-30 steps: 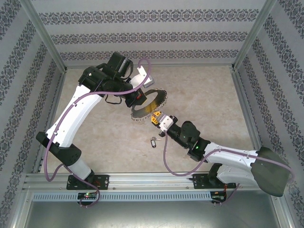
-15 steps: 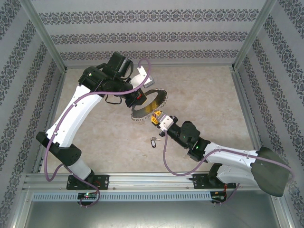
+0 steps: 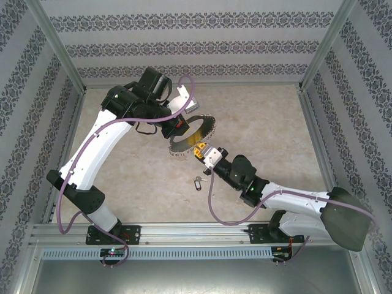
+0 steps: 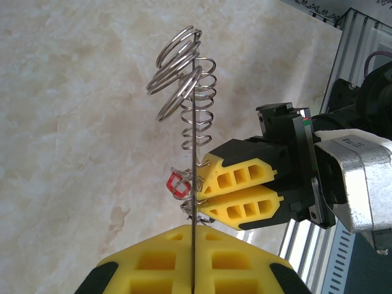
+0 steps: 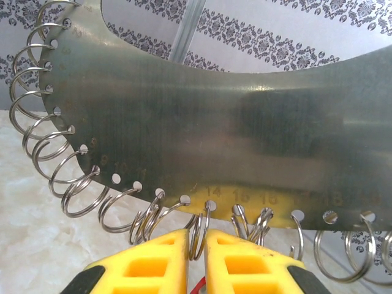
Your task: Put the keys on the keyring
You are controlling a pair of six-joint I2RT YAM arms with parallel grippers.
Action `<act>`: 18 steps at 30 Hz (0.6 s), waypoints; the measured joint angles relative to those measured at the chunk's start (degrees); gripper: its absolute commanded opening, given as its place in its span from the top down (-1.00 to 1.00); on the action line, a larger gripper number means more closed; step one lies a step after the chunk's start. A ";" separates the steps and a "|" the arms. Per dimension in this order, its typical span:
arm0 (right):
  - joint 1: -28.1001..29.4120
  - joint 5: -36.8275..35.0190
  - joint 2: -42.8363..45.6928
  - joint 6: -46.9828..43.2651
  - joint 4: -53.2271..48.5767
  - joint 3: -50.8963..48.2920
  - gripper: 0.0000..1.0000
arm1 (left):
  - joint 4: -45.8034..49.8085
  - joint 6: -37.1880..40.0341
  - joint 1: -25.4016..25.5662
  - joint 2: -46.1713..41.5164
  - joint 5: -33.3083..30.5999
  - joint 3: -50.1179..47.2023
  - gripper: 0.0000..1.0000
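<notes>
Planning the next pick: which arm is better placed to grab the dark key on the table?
Likely right: the right gripper, at the keyring rim, is close to the dark key; the left gripper is clamped holding the keyring.

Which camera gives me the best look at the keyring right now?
Right wrist: the keyring is face-on, its holes and hanging rings clear above the right gripper. Left wrist sees it edge-on, a thin line with rings, a small red thing beside it. Top external shows it small, held by the left gripper.
</notes>
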State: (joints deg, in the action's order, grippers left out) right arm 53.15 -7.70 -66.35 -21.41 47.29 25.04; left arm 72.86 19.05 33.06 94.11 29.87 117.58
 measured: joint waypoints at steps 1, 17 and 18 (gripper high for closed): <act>0.00 0.00 -0.15 0.00 0.13 0.11 0.69 | 0.00 0.00 0.00 0.00 0.00 0.00 0.94; 0.00 -0.55 -0.83 -0.24 0.04 0.48 1.00 | -0.63 -2.29 0.00 -0.09 -1.84 -0.94 0.94; 0.00 -0.66 -0.83 -0.22 -0.39 0.48 1.00 | -1.18 -2.95 -0.02 -0.20 -2.34 -1.53 0.92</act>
State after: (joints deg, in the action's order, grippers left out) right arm 53.15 -8.36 -67.18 -21.63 46.89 25.52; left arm 71.68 16.10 33.04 93.91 27.53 116.05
